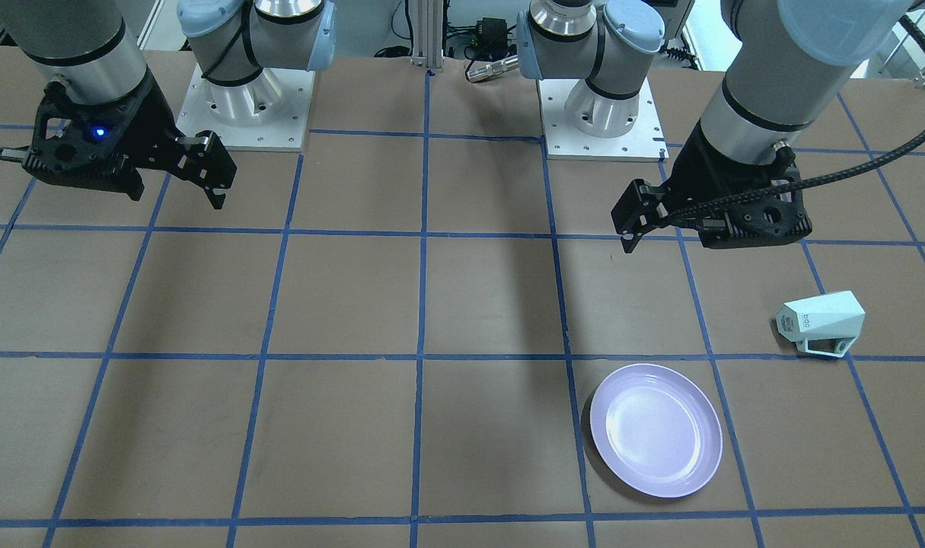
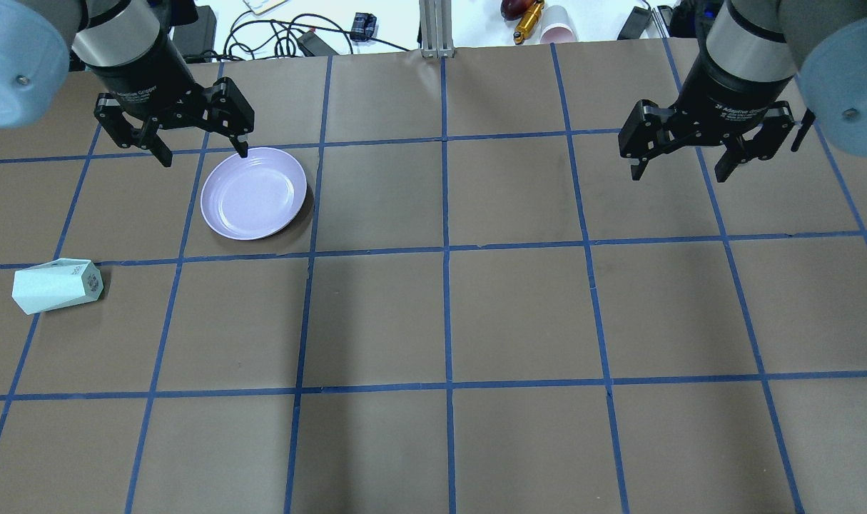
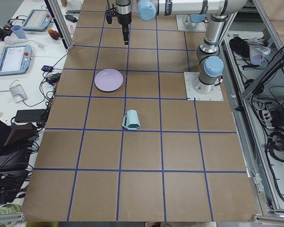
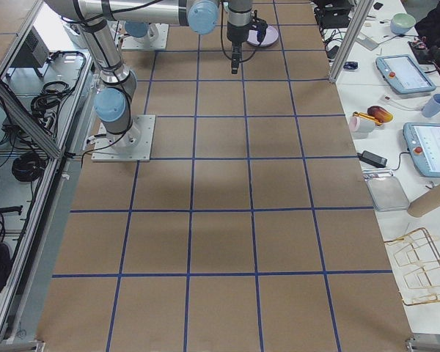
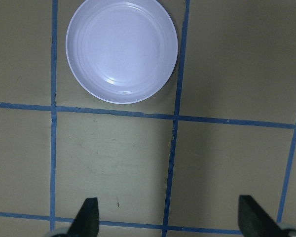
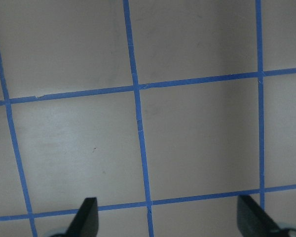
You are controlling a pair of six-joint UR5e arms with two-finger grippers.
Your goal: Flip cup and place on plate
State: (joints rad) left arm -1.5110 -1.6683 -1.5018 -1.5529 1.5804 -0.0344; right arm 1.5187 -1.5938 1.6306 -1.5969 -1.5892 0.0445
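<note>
Overhead: L end effector [image 2: 205, 155] spread wide, nothing in it, hovering at approx 11 o'clock of the plate [image 2: 254, 193]; one fingertip overlaps the rim in pic. Cup [image 2: 56, 286] lies on its side on the brown, blue-taped surface [image 2: 519, 314], at 8 o'clock from plate, well apart. R end effector [image 2: 679, 175] also wide open & empty, far off at 3 o'clock.

Front: cup on its side w/ handle down against surface, dark lettering showing; sits at 2 o'clock from plate. L end effector up at 12 o'clock of plate, off the surface.

Left side: cup at 5 o'clock from plate.

Right side: plate at frame's 12 o'clock, partly hidden behind near arm.

L wrist: plate bare, at 11 o'clock of frame; fingertips far apart, only surface btwn them.

R wrist: fingertips far apart over taped surface.
</note>
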